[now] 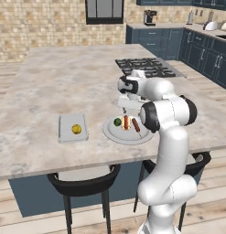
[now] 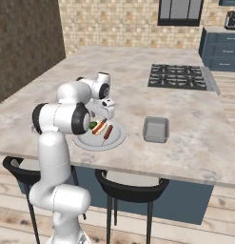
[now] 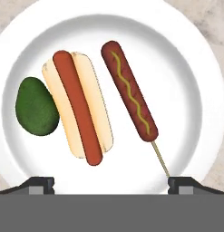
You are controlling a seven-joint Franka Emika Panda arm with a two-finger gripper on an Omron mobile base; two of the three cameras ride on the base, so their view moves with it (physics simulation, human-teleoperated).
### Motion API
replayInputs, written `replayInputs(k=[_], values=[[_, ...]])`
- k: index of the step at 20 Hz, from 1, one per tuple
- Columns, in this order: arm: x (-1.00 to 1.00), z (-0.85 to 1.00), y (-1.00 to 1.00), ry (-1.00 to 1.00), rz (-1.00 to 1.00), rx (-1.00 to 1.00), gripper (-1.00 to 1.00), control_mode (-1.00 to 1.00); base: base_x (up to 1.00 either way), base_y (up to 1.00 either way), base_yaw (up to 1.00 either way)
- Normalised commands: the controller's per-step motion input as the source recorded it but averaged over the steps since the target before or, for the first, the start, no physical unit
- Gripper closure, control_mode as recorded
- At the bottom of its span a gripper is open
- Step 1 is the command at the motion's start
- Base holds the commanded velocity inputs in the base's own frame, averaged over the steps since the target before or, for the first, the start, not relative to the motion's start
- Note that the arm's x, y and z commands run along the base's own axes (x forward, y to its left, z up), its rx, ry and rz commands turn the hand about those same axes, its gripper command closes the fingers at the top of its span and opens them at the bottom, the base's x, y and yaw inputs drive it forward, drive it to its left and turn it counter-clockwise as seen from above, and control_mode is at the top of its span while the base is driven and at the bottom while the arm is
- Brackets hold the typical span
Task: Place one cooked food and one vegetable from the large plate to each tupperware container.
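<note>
Here the corn dog (image 3: 129,98) lies lengthwise, stick toward the spread, empty fingers (image 3: 41,185)

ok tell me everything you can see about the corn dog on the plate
The corn dog is a long, dark reddish-brown sausage shape with a wavy yellow mustard line along its top and a thin pale wooden stick poking from one end. It lies flat on the large plate, whole, beside the hot dog in its bun with a gap of bare plate between them. Its stick end points toward the plate's rim. Nothing grips it; the claw hangs open above.
</note>
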Motion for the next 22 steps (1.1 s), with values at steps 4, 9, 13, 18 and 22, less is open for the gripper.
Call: replayInputs(k=[4, 9, 13, 18, 22], values=[[0.02, -0.15, 0.00, 0.03, 0.00, 0.02, -1.00, -1.00, 0.00, 0.00, 0.00], [0.19, -0.17, 0.10, 0.03, 0.00, -0.03, -1.00, -1.00, 0.00, 0.00, 0.00], [0.15, -0.17, 0.13, 0.04, 0.00, -0.02, -1.00, -1.00, 0.00, 0.00, 0.00], [0.06, -0.29, 0.06, 0.04, 0.00, -0.01, -1.00, -1.00, 0.00, 0.00, 0.00], [0.00, -0.25, 0.00, 0.00, 0.00, 0.00, -1.00, -1.00, 0.00, 0.00, 0.00]])
